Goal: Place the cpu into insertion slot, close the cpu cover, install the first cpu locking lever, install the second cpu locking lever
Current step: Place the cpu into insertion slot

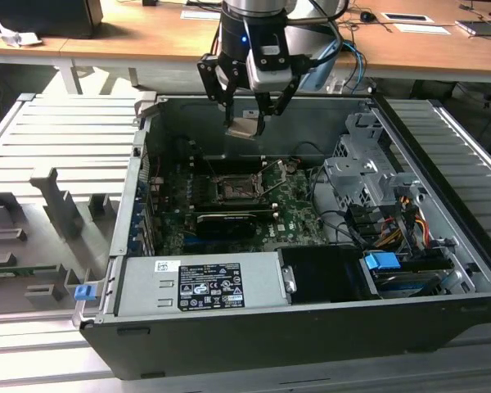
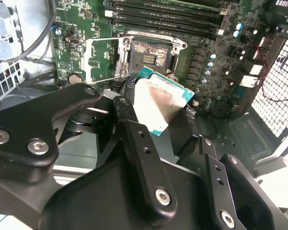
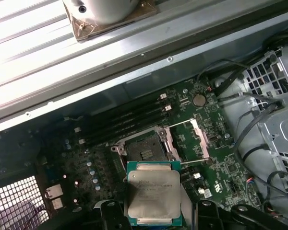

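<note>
Setting, exterior view: wooden desks are seen at the back, and a grey ribbed bench [image 1: 57,139] carries an open computer case [image 1: 311,327] with its green board [image 1: 295,209] exposed.
Claw, exterior view: the claw [image 1: 247,123] is held high over the far side of the case and is clamped on the chip [image 1: 245,128], which is kept clear of the board.
Socket, exterior view: the socket [image 1: 233,190] is seen on the board, lower down and well apart from the chip.
Chip, second wrist view: the chip [image 2: 158,103] is gripped by its edges between the black fingers [image 2: 139,143], with its pale metal face shown.
Socket, second wrist view: the socket [image 2: 150,56] is uncovered and its dark centre is bare. The cover [image 2: 89,60] is swung open and lies just beside it.
Chip, first wrist view: the chip [image 3: 152,194] is seen face-on with its green rim showing. The socket [image 3: 145,152] is seen past it, with the cover [image 3: 200,139] folded back alongside.
Levers, first wrist view: thin wire levers [image 3: 178,123] appear unhooked by the cover.
Step in hand: the placing of the chip is judged to be under way. The chip is not yet seated, and the cover and levers are not yet closed.
Demand of the step: the chip would need to be squared with the socket and set down flat, without scraping the contacts.
</note>
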You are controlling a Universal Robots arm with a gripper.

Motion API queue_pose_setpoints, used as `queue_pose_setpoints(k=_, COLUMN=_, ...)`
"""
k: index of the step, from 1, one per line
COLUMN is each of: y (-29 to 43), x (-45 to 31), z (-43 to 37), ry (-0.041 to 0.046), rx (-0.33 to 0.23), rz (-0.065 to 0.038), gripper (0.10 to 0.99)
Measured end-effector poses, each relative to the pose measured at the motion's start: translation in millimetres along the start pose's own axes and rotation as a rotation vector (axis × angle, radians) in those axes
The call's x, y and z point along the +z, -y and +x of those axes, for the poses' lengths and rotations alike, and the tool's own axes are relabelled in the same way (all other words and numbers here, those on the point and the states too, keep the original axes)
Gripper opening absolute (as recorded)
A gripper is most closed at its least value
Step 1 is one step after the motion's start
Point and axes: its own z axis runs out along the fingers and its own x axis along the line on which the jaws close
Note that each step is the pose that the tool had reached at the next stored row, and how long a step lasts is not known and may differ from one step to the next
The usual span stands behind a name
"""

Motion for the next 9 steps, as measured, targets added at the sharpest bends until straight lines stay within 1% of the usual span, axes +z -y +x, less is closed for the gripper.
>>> queue_pose_setpoints(k=9, y=0.2, x=0.9, z=0.2, ry=0.0061, rx=0.069, rz=-0.001, gripper=0.525)
